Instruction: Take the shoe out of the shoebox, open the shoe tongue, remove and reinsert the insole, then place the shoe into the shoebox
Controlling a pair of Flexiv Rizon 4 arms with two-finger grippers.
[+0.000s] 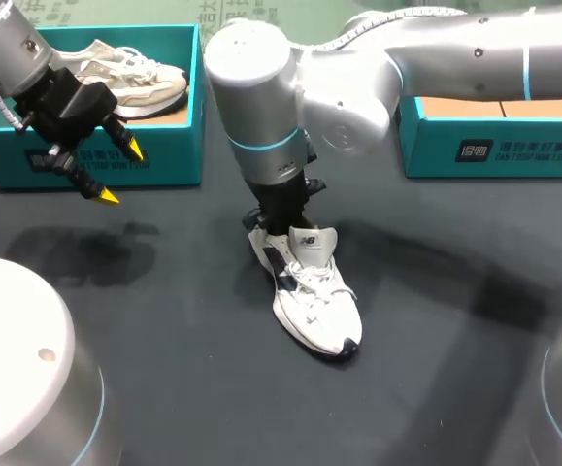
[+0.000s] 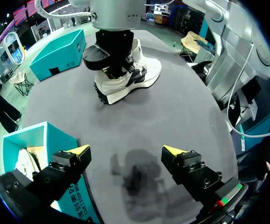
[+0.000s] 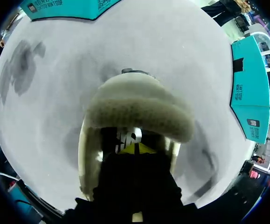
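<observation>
The shoe (image 1: 312,291) is out on the dark surface (image 1: 164,320), sole down, tongue (image 1: 313,240) standing up, and the right hand (image 3: 135,149) is plunged straight down into its heel opening, the padded collar just ahead of it. Whether that hand is clenched on anything in there, I cannot tell; the inside is dark and no insole shows. I'd call this the insole step, either the pull or the reseat. The left hand (image 2: 126,151) hangs released and empty, well away from the shoe, with a teal shoebox (image 1: 96,155) just behind it holding another shoe (image 1: 130,73). Next up, as I read it: a straight lift out of the heel, and the left hand may be needed at the toe to hold the shoe down.
</observation>
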